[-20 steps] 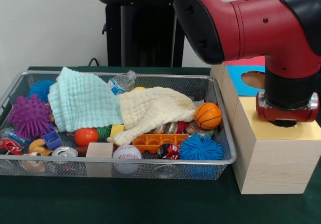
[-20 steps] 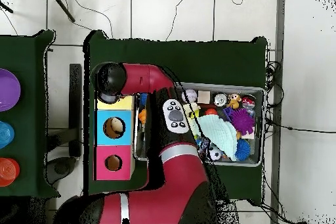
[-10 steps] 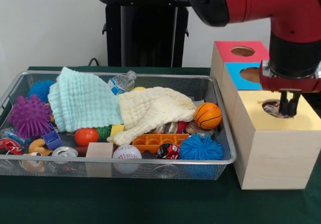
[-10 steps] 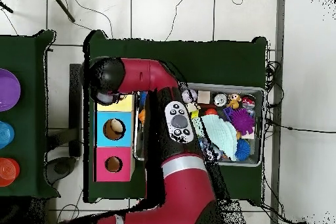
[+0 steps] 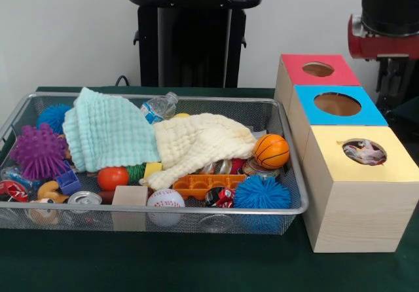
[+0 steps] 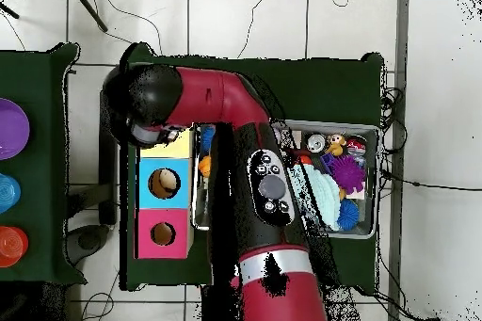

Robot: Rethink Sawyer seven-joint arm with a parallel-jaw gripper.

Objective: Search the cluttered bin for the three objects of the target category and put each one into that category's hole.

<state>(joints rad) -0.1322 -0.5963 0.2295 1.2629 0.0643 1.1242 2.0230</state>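
From the front, a crumpled thing [image 5: 364,152] sits in the yellow box's hole [image 5: 364,149], so at least one find looks done. The gripper [image 5: 391,76] hangs high above the boxes; it is not holding anything, though I cannot tell whether it is open. The bin [image 5: 296,174] is full of toys. No writing is readable.

From overhead, the arm [image 6: 240,162] hides much of the bin.

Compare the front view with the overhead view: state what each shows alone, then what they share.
Front only: crumpled item inside the yellow-topped wooden box's hole and the pale yellow cloth beside the mint green cloth. Overhead only: the red arm crossing the bin, and purple, blue and orange round items at the left edge. Both: the wire mesh bin, purple spiky ball and the blue and red boxes' holes.
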